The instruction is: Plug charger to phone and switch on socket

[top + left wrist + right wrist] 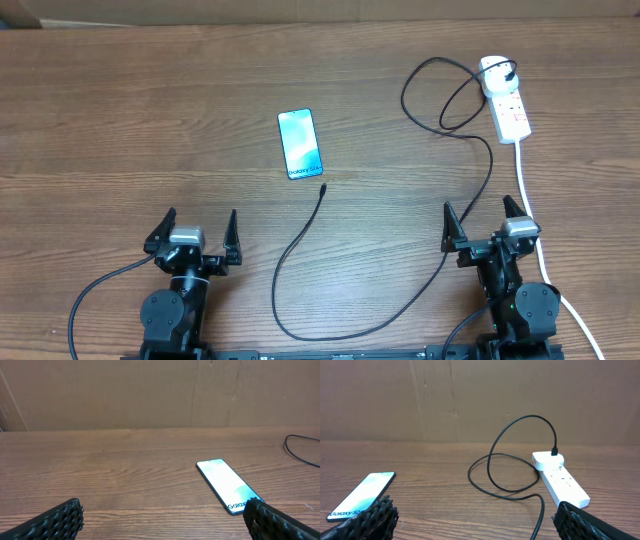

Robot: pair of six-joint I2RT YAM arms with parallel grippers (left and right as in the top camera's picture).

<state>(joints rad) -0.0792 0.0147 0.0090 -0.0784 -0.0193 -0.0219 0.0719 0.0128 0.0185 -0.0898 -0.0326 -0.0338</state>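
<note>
black charger (322,190) runs from socket (508,105) to near phone (301,144), left hand (201,216) and right hand (479,206) agape, empty.

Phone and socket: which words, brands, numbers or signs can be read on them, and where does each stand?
"Galaxy S2": on the screen of the phone, at its near short end; whatever follows is hidden in the right wrist view.
On the socket: reddish marks on its top, too small to read.
No other text shows.
</note>
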